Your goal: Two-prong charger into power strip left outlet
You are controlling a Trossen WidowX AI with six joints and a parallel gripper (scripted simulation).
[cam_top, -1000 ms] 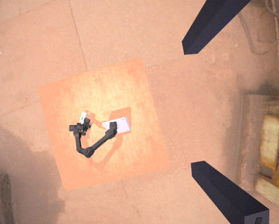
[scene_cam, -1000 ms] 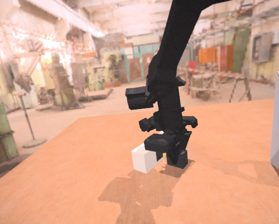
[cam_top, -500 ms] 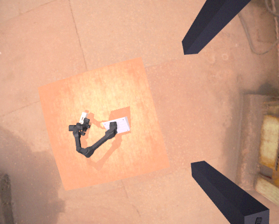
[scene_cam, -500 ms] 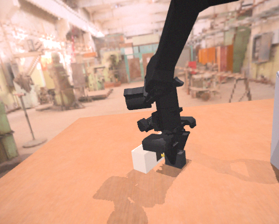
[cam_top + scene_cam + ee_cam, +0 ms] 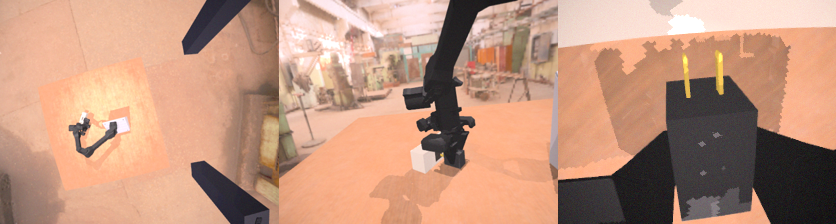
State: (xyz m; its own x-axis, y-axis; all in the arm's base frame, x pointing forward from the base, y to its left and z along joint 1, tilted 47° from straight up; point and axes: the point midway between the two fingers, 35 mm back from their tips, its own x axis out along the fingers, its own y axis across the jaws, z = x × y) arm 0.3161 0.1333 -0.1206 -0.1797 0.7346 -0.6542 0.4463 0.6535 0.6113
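In the exterior view, the white power strip (image 5: 422, 159) sits left of centre on the orange table (image 5: 505, 130), with its long axis running back and to the right, behind the pincer. The gripper (image 5: 454, 156) stands just to the strip's right, closed on the dark charger (image 5: 458, 158), whose lower end is close to the table. In the wrist view, at centre frame, the charger (image 5: 710, 160) stands between the black fingers, and its two yellow prongs (image 5: 703, 74) point away toward the upper edge. The strip's outlets are hidden, so I judge the prongs must first be turned to face the left outlet squarely.
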